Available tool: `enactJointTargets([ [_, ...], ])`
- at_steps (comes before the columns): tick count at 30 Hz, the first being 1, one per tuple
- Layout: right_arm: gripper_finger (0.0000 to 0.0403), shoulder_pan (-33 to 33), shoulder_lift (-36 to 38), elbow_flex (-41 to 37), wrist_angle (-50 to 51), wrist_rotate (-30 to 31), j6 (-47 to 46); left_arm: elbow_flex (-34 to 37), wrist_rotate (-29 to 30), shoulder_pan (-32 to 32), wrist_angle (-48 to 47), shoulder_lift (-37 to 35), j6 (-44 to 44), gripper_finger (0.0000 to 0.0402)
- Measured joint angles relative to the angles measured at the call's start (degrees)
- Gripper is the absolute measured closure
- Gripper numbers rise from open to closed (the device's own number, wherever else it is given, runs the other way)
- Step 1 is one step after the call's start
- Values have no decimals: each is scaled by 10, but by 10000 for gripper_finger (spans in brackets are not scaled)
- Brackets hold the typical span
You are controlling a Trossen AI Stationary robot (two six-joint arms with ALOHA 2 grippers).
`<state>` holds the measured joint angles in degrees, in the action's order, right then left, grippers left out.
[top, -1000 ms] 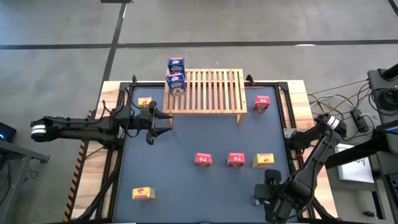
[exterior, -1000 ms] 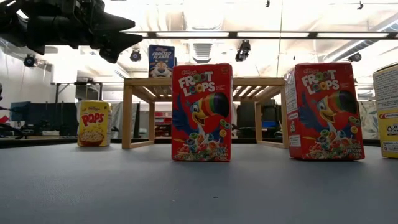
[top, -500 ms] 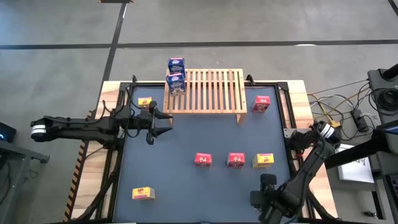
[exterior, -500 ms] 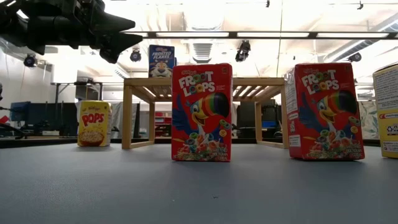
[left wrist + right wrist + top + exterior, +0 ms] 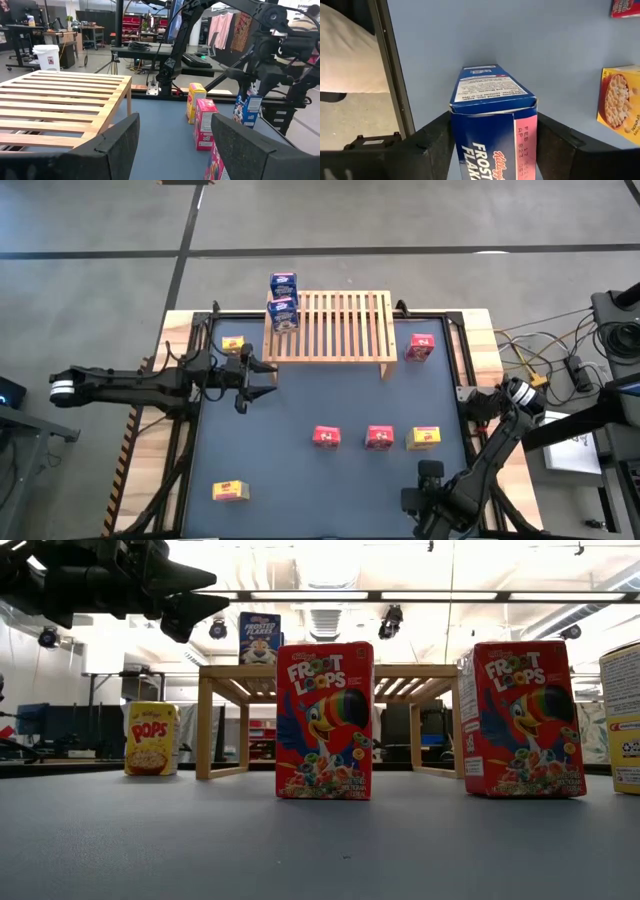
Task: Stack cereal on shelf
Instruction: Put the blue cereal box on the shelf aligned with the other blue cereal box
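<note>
Right gripper [image 5: 492,145], low at the near right corner of the table, has its fingers clamped on the sides of a blue Frosted Flakes box [image 5: 492,112], long axis running forward out of the grip. From there the slatted wooden shelf [image 5: 335,325] lies at the far side of the table, toward the left, with two blue boxes [image 5: 283,300] already at its left end. Left gripper [image 5: 262,377] hovers open and empty just beside the shelf's near left corner, closer to it, but the right arm has the box.
</note>
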<state>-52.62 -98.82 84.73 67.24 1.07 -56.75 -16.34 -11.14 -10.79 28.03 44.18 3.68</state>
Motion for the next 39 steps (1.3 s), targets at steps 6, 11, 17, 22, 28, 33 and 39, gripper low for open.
enactJointTargets([
  [6, 229, 0, 1, 0, 0, 0, 11, 1, 0, 0, -1, 0, 1, 171],
  [11, 254, 0, 8, 0, 0, 0, 13, 4, 0, 0, -2, 0, 1, 171],
  [17, 259, 12, 30, 0, 0, 4, 13, 5, 0, 0, -2, 0, 3, 171],
  [22, 255, 36, 44, 14, 1, 6, 38, 10, -2, 5, -2, 2, 11, 171],
  [28, 255, 80, 46, 73, -2, 21, 132, 14, -23, 5, -2, 22, 22, 171],
  [33, 253, 119, 46, 135, -2, 53, 189, 14, -25, 6, 11, 30, 22, 171],
  [39, 253, 160, 46, 207, -1, 132, 267, 14, -49, 7, 45, 44, 31, 171],
])
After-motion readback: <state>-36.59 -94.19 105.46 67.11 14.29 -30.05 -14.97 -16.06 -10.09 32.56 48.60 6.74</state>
